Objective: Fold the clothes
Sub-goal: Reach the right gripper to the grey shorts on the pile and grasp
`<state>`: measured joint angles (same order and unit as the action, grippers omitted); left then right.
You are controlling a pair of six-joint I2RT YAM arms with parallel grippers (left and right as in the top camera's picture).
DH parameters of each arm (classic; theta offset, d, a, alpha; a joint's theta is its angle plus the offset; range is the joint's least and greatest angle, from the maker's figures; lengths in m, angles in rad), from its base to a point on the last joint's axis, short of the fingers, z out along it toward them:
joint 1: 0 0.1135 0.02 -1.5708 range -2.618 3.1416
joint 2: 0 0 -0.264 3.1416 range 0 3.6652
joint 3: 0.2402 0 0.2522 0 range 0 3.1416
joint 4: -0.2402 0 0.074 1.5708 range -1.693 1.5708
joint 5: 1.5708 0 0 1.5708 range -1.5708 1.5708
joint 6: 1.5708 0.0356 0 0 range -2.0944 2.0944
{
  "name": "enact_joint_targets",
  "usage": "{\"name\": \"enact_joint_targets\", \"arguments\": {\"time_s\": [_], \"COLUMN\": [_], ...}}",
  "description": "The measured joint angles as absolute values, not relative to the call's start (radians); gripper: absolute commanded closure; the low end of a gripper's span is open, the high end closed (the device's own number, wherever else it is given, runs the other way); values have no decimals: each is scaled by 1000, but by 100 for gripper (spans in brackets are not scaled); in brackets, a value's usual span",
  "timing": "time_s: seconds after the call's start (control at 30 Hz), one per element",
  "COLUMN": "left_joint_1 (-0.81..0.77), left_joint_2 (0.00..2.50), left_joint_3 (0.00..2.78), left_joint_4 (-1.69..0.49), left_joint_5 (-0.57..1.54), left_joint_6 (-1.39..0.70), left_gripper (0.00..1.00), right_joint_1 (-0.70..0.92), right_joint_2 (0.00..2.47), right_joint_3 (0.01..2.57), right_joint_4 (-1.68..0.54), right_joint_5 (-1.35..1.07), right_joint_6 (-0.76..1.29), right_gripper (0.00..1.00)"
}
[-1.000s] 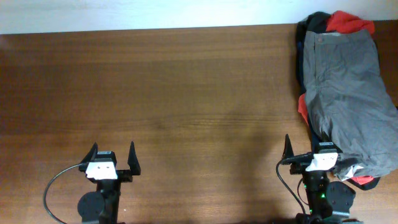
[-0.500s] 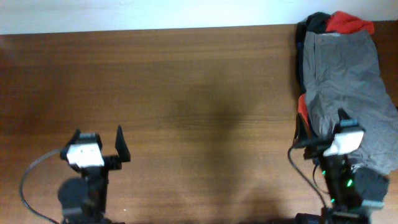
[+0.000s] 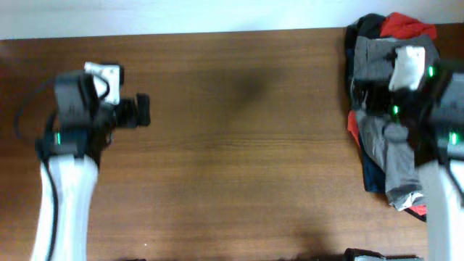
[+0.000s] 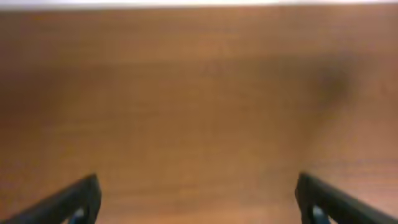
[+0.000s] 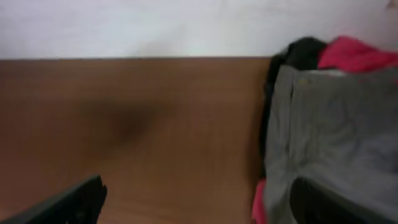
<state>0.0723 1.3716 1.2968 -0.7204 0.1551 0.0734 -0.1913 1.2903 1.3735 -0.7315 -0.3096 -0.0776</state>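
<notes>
The clothes (image 3: 395,156) lie heaped at the table's right edge. Grey-khaki shorts (image 5: 329,124) are on top, with red cloth (image 3: 406,25) and dark navy cloth (image 3: 366,29) showing at the far end and along the left side. My right arm (image 3: 413,80) hangs blurred above the pile and hides its middle. The right gripper (image 5: 202,199) is open: its left finger is over bare wood and its right finger (image 5: 323,202) over the grey shorts. My left gripper (image 4: 199,199) is open over bare wood at the far left of the table, far from the clothes.
The brown wooden table (image 3: 239,145) ends at a white wall (image 3: 181,14) along the far side. The left arm (image 3: 72,130) stands raised over the left part of the table, its cable looping beside it.
Both arms have lifted from the front edge and swung toward the far side of the table. The right one now hangs over the clothes pile. Both grippers stayed open.
</notes>
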Motion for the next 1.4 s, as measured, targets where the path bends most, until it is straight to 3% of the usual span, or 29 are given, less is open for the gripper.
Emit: {"name": "enact_joint_targets", "arguments": {"time_s": [0.1, 0.23, 0.57, 0.7, 0.87, 0.97, 1.0, 1.1, 1.3, 1.4], "left_joint_1": [71, 71, 71, 71, 71, 69, 69, 68, 67, 73], "left_joint_2": [1615, 1833, 2122, 2125, 2125, 2125, 2125, 2125, 2125, 2125], "left_joint_3": [1575, 1792, 1825, 1826, 1826, 1826, 1826, 1826, 1827, 1895], "left_joint_4": [-913, -992, -1014, -1006, -997, -987, -987, -987, -984, -1018], "left_joint_5": [216, 284, 334, 337, 338, 338, 338, 338, 338, 340], "left_joint_6": [101, 113, 117, 117, 117, 116, 117, 116, 116, 97], "left_gripper": [1, 1, 1, 1, 1, 1, 1, 1, 1, 1], "right_joint_1": [-191, -191, -220, -276, -327, -327, -327, -327, -327, -327], "right_joint_2": [1460, 1589, 1923, 2052, 2146, 2156, 2156, 2156, 2156, 2155], "right_joint_3": [1549, 1634, 1648, 1648, 1648, 1648, 1648, 1648, 1655, 1736], "right_joint_4": [-809, -707, -478, -443, -420, -408, -406, -403, -418, -542], "right_joint_5": [-357, -381, -200, -159, -139, -134, -133, -127, -116, -118], "right_joint_6": [-78, -78, -77, -49, -29, -28, -25, -28, -26, -26], "right_gripper": [1, 1, 0, 6, 21, 38, 49, 96, 96, 96]}}
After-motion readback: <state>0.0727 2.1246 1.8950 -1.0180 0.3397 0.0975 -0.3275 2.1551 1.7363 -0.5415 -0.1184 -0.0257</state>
